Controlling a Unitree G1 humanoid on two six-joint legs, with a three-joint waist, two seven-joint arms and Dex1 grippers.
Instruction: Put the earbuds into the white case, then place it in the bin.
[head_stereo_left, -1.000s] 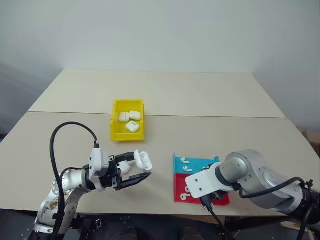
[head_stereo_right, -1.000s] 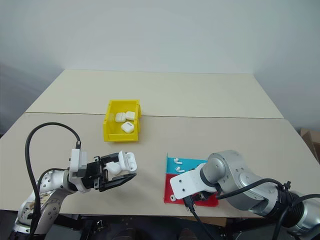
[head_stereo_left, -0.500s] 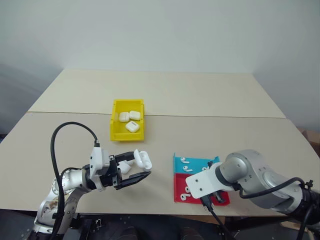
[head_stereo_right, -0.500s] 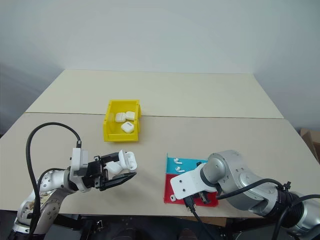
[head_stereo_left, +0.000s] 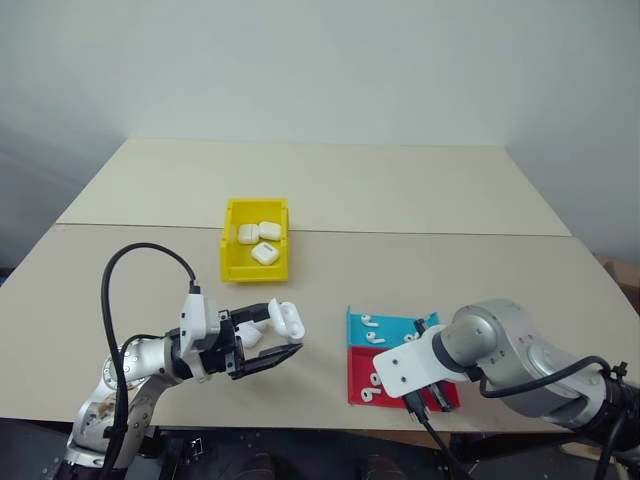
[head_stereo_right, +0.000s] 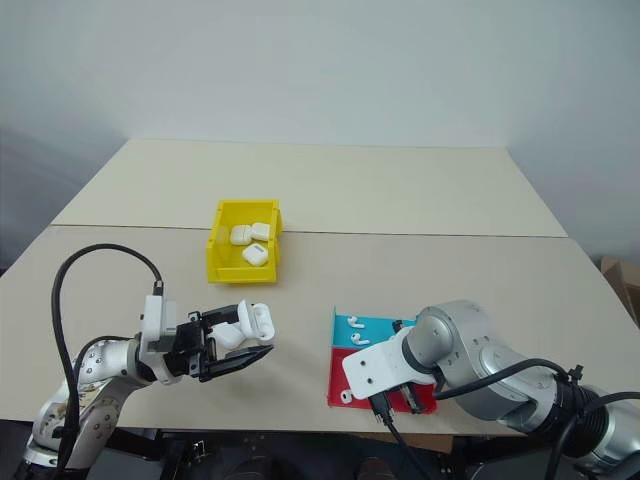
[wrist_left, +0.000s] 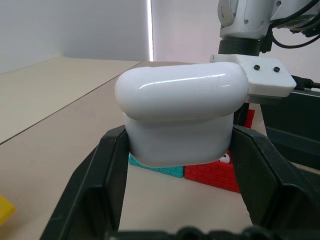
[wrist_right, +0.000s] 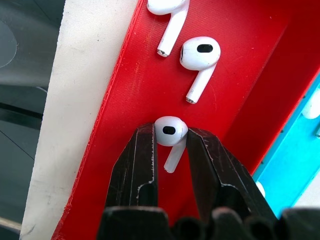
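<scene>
The left gripper (head_stereo_left: 262, 345) is squeezed tight on the white case (head_stereo_left: 285, 319), holding it above the table (head_stereo_left: 150, 260) at about 7 o'clock. The yellow bin (head_stereo_left: 231, 262) sits at 11 o'clock, with cases in it. At 5 o'clock, the right gripper (wrist_right: 169, 150) pinches one earbud (wrist_right: 170, 134) in the red tray (wrist_right: 125, 100). I think it should grip snugly and lift straight up, so the bud won't slip.
</scene>
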